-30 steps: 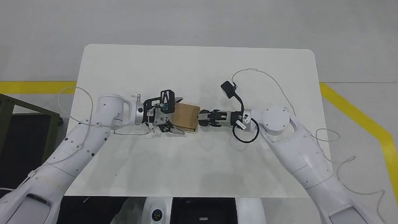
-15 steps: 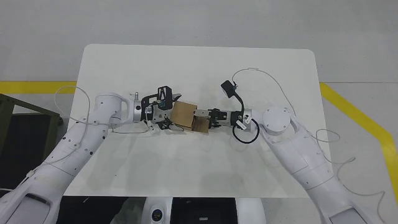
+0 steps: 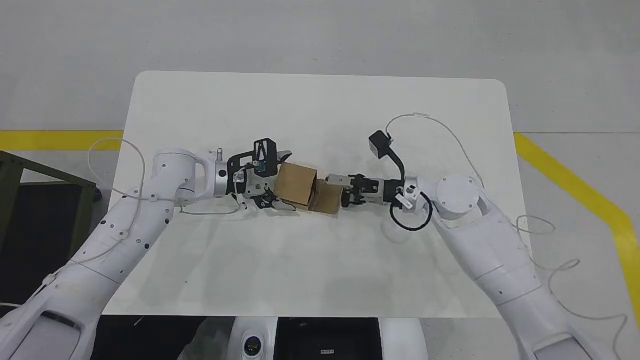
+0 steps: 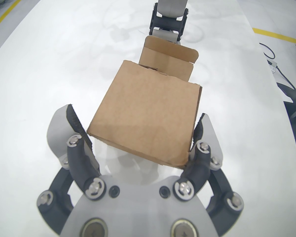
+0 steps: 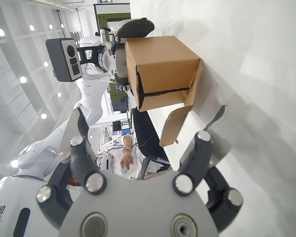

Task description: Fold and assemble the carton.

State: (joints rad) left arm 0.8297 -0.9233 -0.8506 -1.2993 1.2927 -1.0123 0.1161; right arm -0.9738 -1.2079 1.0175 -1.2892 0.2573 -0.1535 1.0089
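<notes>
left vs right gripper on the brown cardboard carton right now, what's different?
Grip: the left gripper is open around one end of the brown cardboard carton; the right gripper is open, holding nothing.
Position: the left gripper straddles the carton body; the right gripper sits at the opposite end, by the unfolded end flap, contact unclear.
Shared: both face each other along the carton over the white table.
</notes>
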